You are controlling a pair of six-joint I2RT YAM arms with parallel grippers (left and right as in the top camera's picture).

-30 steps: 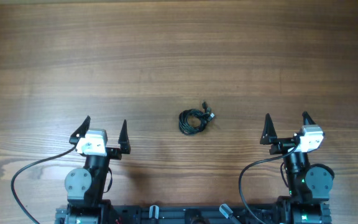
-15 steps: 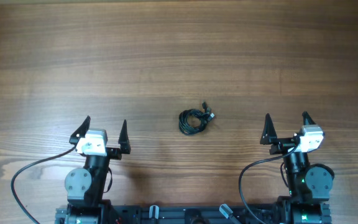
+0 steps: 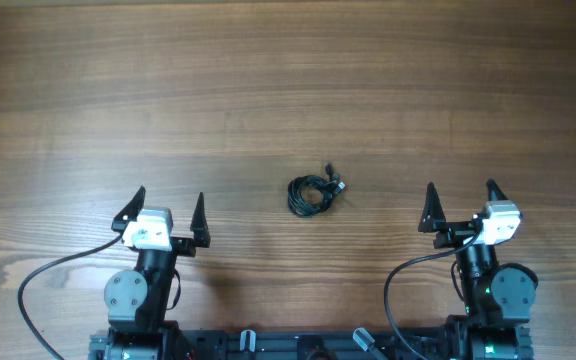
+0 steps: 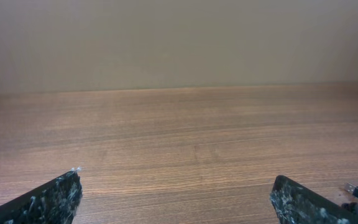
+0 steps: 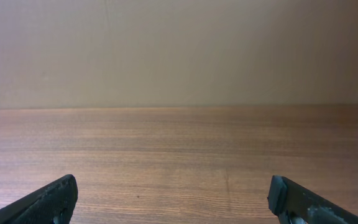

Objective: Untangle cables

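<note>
cables [image 3: 314,193] knotted mid-table [image 3: 288,90]; left gripper [image 3: 168,205], right gripper [image 3: 460,196] wide apart, empty.

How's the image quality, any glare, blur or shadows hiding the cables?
Overhead: even light, no glare, the cables a dark bundle, strands too fine to separate. Left wrist: soft, cables cropped at lower right edge. Right wrist: soft, no cables.

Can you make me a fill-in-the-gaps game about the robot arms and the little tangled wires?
1. The cables are coloured ___.
2. The left gripper and the right gripper both have jaws that are wide ___.
3. The cables lie on a table made of ___.

Missing words: black; open; wood.
</note>
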